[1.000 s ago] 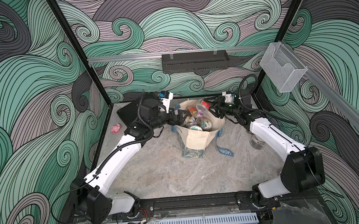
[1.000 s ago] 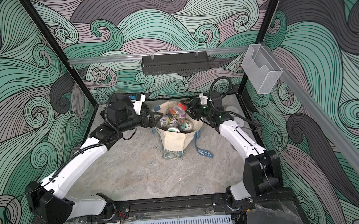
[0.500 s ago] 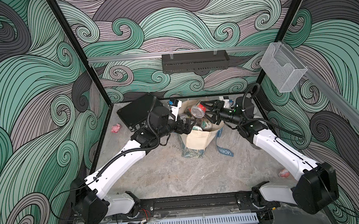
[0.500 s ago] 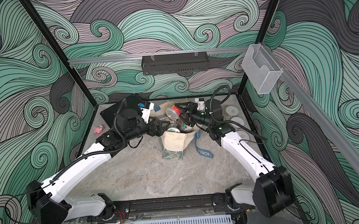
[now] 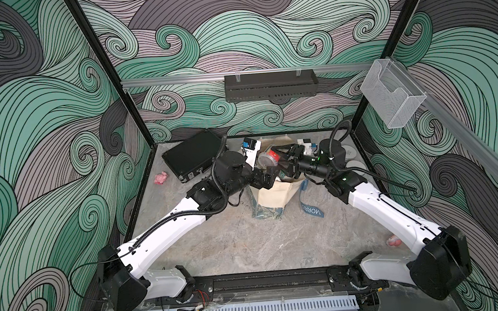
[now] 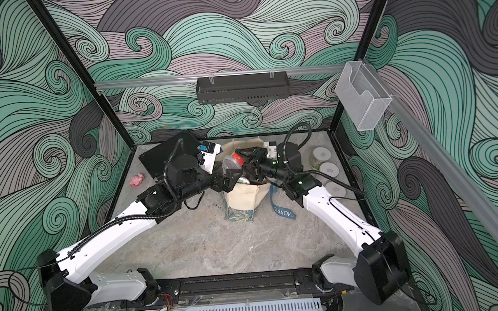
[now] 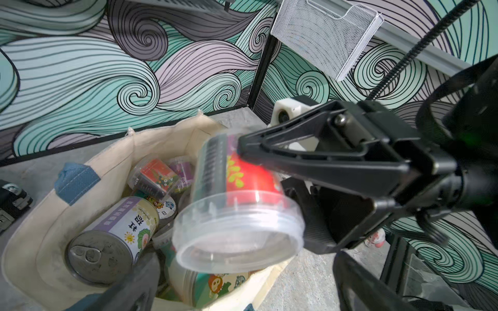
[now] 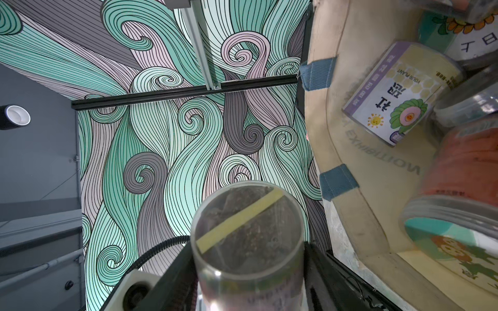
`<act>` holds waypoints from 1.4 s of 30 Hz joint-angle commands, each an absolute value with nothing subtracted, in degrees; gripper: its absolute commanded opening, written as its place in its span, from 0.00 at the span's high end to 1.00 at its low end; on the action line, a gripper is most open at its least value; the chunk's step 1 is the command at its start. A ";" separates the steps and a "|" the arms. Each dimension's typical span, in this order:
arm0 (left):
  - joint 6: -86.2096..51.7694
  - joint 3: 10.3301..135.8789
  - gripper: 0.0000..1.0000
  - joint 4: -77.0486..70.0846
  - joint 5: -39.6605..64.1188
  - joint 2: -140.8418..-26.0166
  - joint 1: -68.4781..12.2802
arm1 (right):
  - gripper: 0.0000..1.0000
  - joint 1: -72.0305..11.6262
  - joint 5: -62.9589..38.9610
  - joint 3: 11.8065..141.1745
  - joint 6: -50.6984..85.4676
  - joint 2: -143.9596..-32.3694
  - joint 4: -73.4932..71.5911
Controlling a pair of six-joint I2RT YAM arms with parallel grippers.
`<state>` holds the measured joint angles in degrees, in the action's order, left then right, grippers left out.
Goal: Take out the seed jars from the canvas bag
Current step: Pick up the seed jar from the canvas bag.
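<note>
Right jaws clamped on red-label seed jar [image 7: 237, 194], which hangs tilted just above canvas bag [image 5: 275, 195] mouth. Left jaws spread wide, empty, at bag rim. Best: raise jar clear of rim before swinging away from bag, grip firm. Other jars [image 7: 116, 234] inside bag.

Grey marbled worktop [image 5: 249, 247]: canvas bag [image 5: 272, 197] mid-back, black case [image 5: 193, 157] far-left corner, pink lump [image 5: 161, 178] beside it, seed jars [image 6: 322, 153] along right edge.

Over the canvas bag [image 5: 275, 195] mouth, the right gripper [image 5: 281, 161], clamped on a red-labelled jar [image 5: 268, 160], and the left gripper [image 5: 266, 179], jaws spread at the bag's left rim, crowd the way in. A black case [image 5: 193, 157] blocks behind-left of the bag, and white-lidded jars [image 6: 329, 169] stand to its right. The tabletop [image 5: 249, 247] in front of the bag lies open, bar the strap [image 5: 311, 209].
</note>
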<state>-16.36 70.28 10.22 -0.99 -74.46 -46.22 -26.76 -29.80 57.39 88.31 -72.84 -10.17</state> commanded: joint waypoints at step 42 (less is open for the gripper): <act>-21.07 72.09 0.44 15.27 -15.37 -71.39 -48.78 | 0.01 -28.82 -26.91 56.66 82.11 -67.36 -2.83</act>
